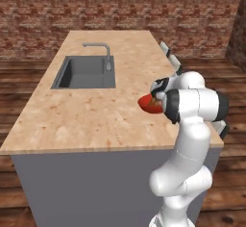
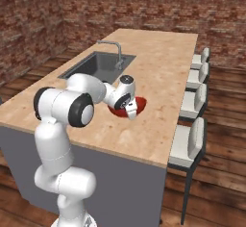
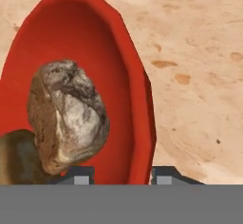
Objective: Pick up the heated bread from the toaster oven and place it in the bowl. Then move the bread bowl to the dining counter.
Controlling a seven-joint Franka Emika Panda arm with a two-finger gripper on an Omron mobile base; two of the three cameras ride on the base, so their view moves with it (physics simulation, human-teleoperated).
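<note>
Now the bowl [image 3: 130, 99] sat on the dining counter [image 1: 86, 115], right of the sink [image 1: 84, 72], with the bread [image 3: 66, 116] inside it. Gripper [image 3: 122, 175] fingers straddled the bowl's rim; whether they pinched it or stood loose was unclear.

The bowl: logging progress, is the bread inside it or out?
Inside. The hand view shows the bread lying within the red bowl, its rim around it.

Bowl [image 1: 149, 104] half behind the arm; pincer [image 3: 120, 175] tips cut by bottom edge.
</note>
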